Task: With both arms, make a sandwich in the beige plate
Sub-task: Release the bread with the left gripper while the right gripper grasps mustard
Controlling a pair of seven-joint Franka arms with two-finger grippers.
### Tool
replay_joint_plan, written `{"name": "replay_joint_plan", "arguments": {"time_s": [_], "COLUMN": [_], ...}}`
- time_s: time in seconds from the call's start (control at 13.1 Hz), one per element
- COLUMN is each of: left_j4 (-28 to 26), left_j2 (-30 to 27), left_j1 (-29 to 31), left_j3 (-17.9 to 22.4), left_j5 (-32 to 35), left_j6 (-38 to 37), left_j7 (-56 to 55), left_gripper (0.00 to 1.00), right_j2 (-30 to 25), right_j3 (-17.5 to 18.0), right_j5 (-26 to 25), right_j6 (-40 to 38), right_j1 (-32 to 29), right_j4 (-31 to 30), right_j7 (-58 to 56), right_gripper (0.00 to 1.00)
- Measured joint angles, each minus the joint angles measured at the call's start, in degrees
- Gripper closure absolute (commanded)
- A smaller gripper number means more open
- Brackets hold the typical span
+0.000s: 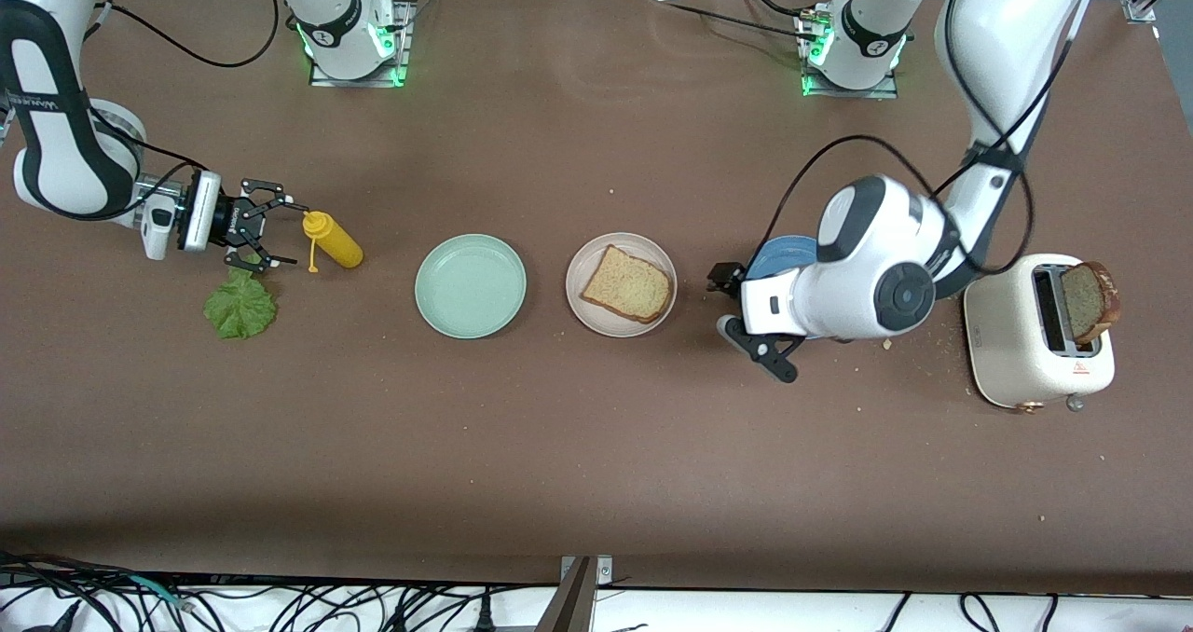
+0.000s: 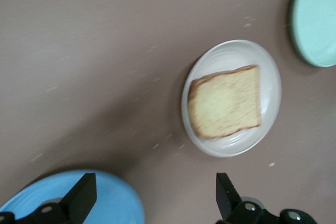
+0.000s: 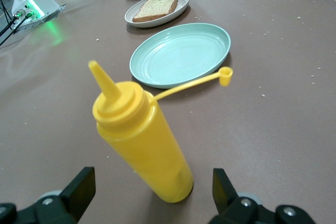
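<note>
We see one toast slice (image 1: 628, 283) lying flat in the beige plate (image 1: 580, 261), and what looks like a second slice (image 1: 1087, 301) standing in the cream toaster (image 1: 1014, 357). The left gripper (image 1: 741, 313) hangs beside the plate over the blue plate (image 1: 775, 252), fingers apart and empty. The right gripper (image 1: 272, 233) waits spread beside the yellow squeeze bottle (image 1: 334, 240), with the lettuce leaf (image 1: 240, 306) on the table just nearer the camera.

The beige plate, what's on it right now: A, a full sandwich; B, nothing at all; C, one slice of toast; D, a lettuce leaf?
C: the beige plate holds a single toast slice with nothing on top of it; the lettuce leaf lies on the table toward the right arm's end, and another toast slice sits in the toaster.
</note>
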Motion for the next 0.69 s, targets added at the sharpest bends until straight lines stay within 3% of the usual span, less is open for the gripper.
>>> {"name": "replay_joint_plan", "arguments": {"time_s": [0.31,0.54,0.69], "left_j4": [0.11,0.07,-0.17], "left_j2": [-10.21,-16.27,-19.92], "left_j1": [-0.14,0.03,2.31], "left_j3": [1.18,8.19,11.19], "left_j5": [11.56,12.09,8.69], "left_j6": [-7.67,-8.12,-8.46], "left_j7": [-8.28,-8.78,-8.79], "left_gripper": [0.00,0.00,0.00], "right_j2": [3.78,5.65,7.10], "right_j3": [0.04,0.27,0.48], "right_j5": [4.74,6.71,8.36], "right_j6": [-1.72,-3.27,-5.05], "right_j1": [-0.04,0.05,0.15], "right_j4": [0.01,0.08,0.10], "right_j7": [-5.64,-6.58,-7.01], "right_gripper": [0.01,0.01,0.01]}}
